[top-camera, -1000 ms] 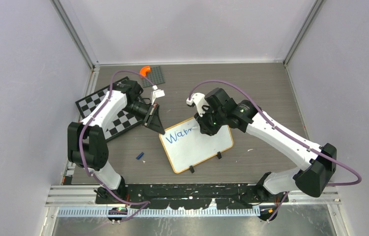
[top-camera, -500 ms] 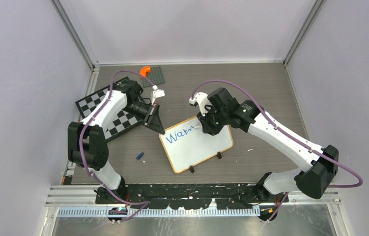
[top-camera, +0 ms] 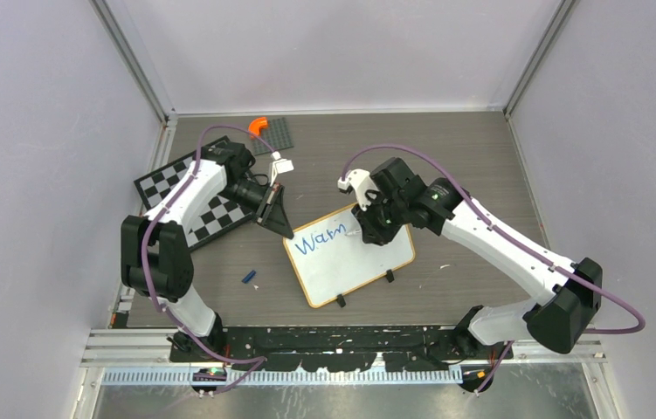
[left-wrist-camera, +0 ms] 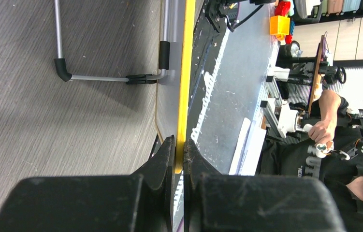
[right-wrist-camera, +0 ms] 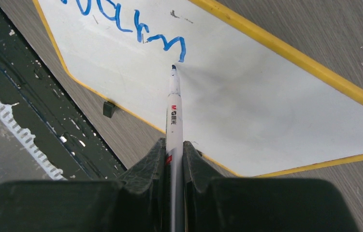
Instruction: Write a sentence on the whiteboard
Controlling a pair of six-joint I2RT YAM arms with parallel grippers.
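Grey wood-grain surface (top-camera: 481, 157), lilac walls around it.

Top view: whiteboard (top-camera: 355, 271) sits mid-surface between the arms, turned at an angle. Sentence (top-camera: 321, 240) is only blue "Warm" at the board's upper left and the rest is blank, so the task looks early. Left claw (top-camera: 284, 229) is on the board's far-left corner, likely to stop it sliding under pen pressure. Right claw (top-camera: 366, 229) hangs over the end of the word. Checkered board (top-camera: 160, 187) lies under the left arm. Small blue piece (top-camera: 249, 277), maybe the marker cap, lies loose near the whiteboard.

Left wrist view: claw clenched on the yellow rim, one finger on each face. Wire foot (left-wrist-camera: 63, 70) rests on the surface.

Right wrist view: claw clamped on a white marker (right-wrist-camera: 174, 113), tip right after the "m". Touching or just lifted, cannot tell. Next is probably a gap, then the second word.
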